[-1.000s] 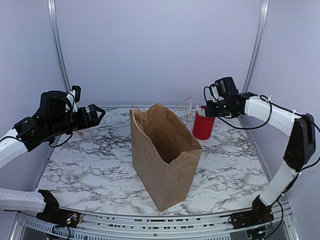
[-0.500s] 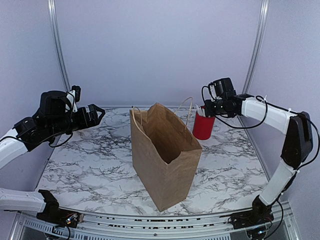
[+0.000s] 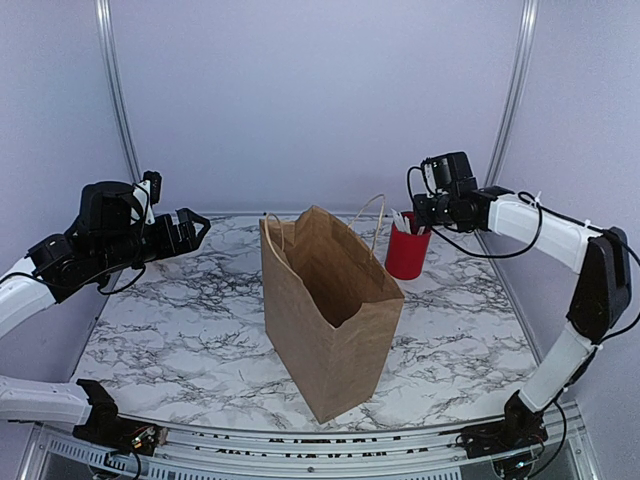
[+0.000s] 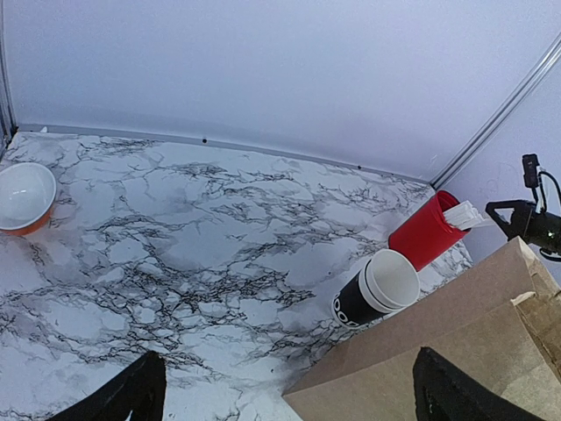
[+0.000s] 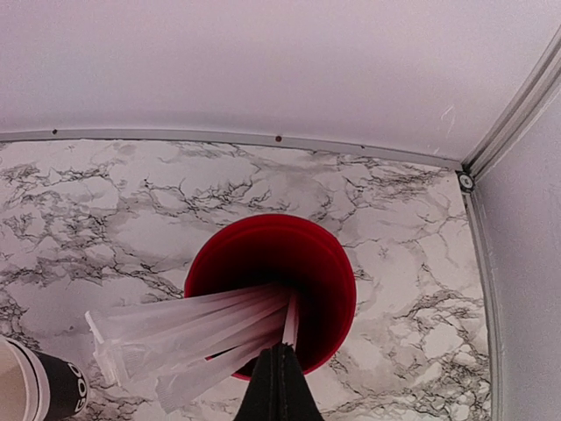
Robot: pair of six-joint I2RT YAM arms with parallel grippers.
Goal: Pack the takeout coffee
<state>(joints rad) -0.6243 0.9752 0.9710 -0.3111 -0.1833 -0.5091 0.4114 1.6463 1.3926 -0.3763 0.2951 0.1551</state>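
The takeout coffee is a black paper cup with cream cups nested inside it (image 4: 372,298), standing upright on the marble beside the paper bag; its edge also shows in the right wrist view (image 5: 53,386). The bag hides it in the top view. My left gripper (image 4: 289,399) hangs open high at the left (image 3: 195,228), well away from the cups. My right gripper (image 5: 280,351) hovers over the red cup (image 5: 272,298) at the back right (image 3: 418,222), shut on one white wrapped utensil (image 5: 290,324) that stands in that cup.
An open brown paper bag (image 3: 330,310) stands upright in the middle of the marble table (image 3: 160,340). The red cup (image 3: 406,252) holds several white wrapped utensils (image 5: 175,338). A small orange-and-white bowl (image 4: 22,197) sits far left. Walls and metal rails close in the back.
My right gripper's jaws have closed onto a white utensil in the red cup, and the wrist shifted slightly. The left arm has stayed still.
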